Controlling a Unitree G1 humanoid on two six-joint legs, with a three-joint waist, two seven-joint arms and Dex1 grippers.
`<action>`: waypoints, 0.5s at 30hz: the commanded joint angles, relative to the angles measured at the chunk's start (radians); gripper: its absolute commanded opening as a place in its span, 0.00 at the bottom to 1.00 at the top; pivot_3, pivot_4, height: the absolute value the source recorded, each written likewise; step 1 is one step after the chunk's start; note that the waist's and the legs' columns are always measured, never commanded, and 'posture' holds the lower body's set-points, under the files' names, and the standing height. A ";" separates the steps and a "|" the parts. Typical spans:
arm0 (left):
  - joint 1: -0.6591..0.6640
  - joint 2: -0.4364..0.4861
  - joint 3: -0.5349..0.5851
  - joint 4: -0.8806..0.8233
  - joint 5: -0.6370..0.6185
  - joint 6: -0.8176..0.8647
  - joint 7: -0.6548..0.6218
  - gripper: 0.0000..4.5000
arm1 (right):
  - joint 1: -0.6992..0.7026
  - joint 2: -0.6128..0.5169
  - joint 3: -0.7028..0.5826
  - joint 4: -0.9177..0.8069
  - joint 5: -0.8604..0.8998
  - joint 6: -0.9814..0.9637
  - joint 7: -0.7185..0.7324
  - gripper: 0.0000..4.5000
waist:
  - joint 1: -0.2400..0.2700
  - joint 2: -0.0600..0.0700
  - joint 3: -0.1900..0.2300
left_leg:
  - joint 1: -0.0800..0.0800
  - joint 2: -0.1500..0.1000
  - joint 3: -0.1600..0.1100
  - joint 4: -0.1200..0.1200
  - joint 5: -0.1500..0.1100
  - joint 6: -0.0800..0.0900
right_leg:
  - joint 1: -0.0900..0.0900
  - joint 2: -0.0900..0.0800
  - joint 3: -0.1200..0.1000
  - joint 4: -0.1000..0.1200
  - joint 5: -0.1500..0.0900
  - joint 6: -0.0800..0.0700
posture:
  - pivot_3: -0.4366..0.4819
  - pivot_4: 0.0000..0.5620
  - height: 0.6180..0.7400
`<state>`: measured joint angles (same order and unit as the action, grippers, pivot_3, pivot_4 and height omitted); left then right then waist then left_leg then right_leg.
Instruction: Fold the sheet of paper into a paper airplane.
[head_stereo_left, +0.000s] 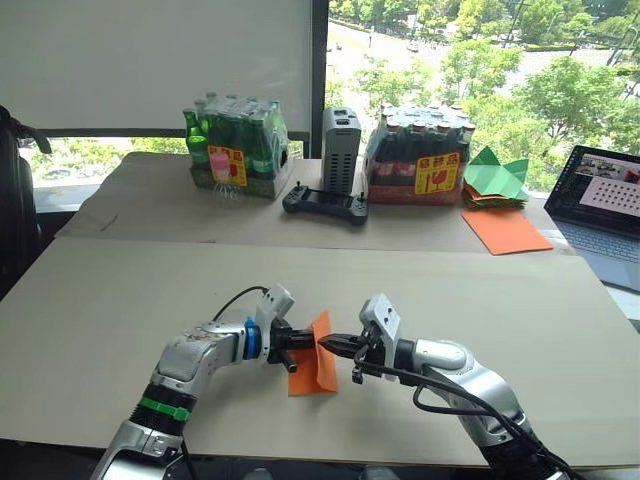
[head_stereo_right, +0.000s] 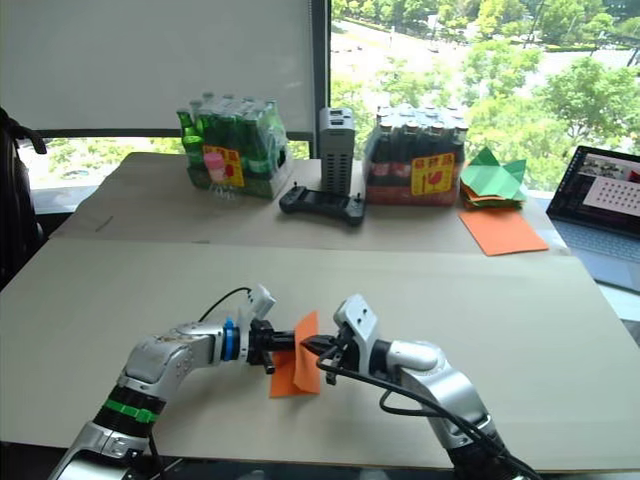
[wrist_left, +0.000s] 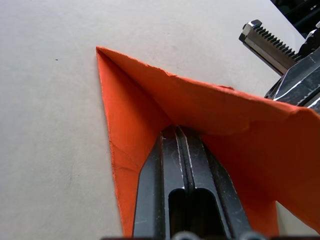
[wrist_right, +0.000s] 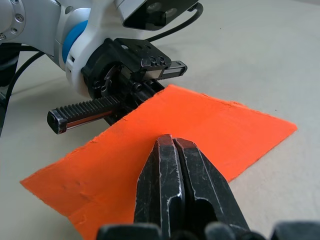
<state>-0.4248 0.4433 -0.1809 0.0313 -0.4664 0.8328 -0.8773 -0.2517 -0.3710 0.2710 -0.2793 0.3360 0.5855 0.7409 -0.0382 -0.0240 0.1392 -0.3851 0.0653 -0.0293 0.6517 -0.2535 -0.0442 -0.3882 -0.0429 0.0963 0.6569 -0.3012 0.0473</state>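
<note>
Orange sheet of paper (head_stereo_left: 316, 360), folded and held on edge above the table.
My left gripper (head_stereo_left: 303, 341) and right gripper (head_stereo_left: 327, 343) pinch it from opposite sides, fingers shut, tips pressing on it. It is bright orange, folded into a layered wedge with one sharp point and a visible crease; its lower edge sits at the tabletop, near the front.

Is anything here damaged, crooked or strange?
Nothing serious. The sheet of paper is pinched from both sides by the left pincer and right pincer; its edges look slightly rough in the wrist views.
</note>
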 joint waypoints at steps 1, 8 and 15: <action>0.041 0.038 0.002 0.009 0.026 0.015 0.010 0.01 | -0.014 0.013 0.014 -0.009 -0.009 -0.029 -0.002 0.00 | -0.005 0.000 0.000 | 0.000 0.000 0.000 0.000 0.000 0.000 | 0.000 0.000 0.000 0.000 0.000 0.000 | 0.48 0.27 1.00; 0.096 0.080 0.042 -0.026 0.016 0.024 0.023 0.01 | -0.041 0.031 0.040 0.034 -0.031 -0.054 0.014 0.00 | -0.008 0.000 0.000 | 0.001 0.000 0.000 0.000 0.000 0.000 | 0.000 0.000 0.000 0.001 0.000 0.000 | 0.48 0.27 1.00; 0.155 0.092 0.085 -0.059 0.012 0.032 0.049 0.01 | -0.069 0.042 0.067 0.084 -0.064 -0.084 0.034 0.00 | -0.009 0.000 0.000 | 0.002 0.001 0.000 0.000 0.000 0.000 | 0.000 0.000 0.000 0.001 0.000 0.000 | 0.48 0.27 1.00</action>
<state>-0.3070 0.5081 -0.0935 -0.0596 -0.4827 0.8322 -0.8699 -0.3068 -0.3324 0.3390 -0.1893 0.2765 0.5297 0.7636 -0.0469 -0.0238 0.1390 -0.3835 0.0659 -0.0292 0.6512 -0.2535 -0.0442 -0.3882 -0.0425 0.0964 0.6582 -0.3013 0.0471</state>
